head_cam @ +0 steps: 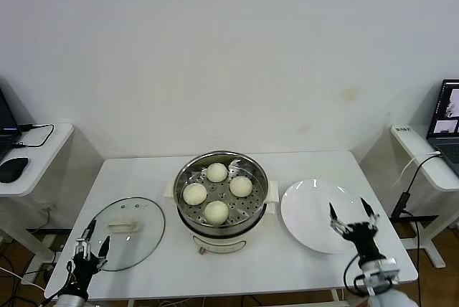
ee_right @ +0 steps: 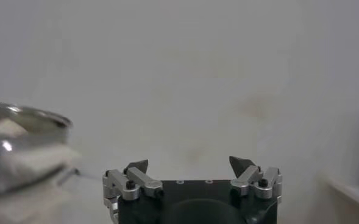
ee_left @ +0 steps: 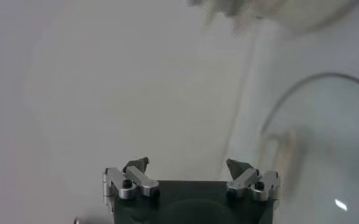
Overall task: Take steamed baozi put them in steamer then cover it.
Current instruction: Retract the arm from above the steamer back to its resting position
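White rectangular tabletop [head_cam: 237, 264] carries everything in play. At its centre sits the round stainless-steel steamer [head_cam: 222, 194] on its cream-white base. To the robot's right of it, near but apart, lies a flat white round plate [head_cam: 315, 214], bare. To the robot's left, just beside the steamer base, the round clear glass cover [head_cam: 128, 234] with metal rim lies flat on the tabletop, its cream-white rectangular handle [head_cam: 123, 227] facing up.

All four cream-white round baozi [head_cam: 217, 172] rest on the perforated tray inside the steamer, spaced in a ring. Judgement: loading is done; only covering remains.

Key relation: the cover lies directly forward of the left pincer [head_cam: 88, 246], slightly toward the steamer side. The handle's long axis runs roughly left-right across the tabletop, so the fingers would need to straddle its short width. The left arm is clearly nearer; the right would have to cross the steamer.

Left pincer: fingers spread wide, empty, hovering over the near rim of the cover, near the front left corner of the tabletop. In the left wrist view the cover rim arcs ahead and off to one side.

Right pincer [head_cam: 353, 215]: fingers also spread wide, empty, over the near edge of the plate.
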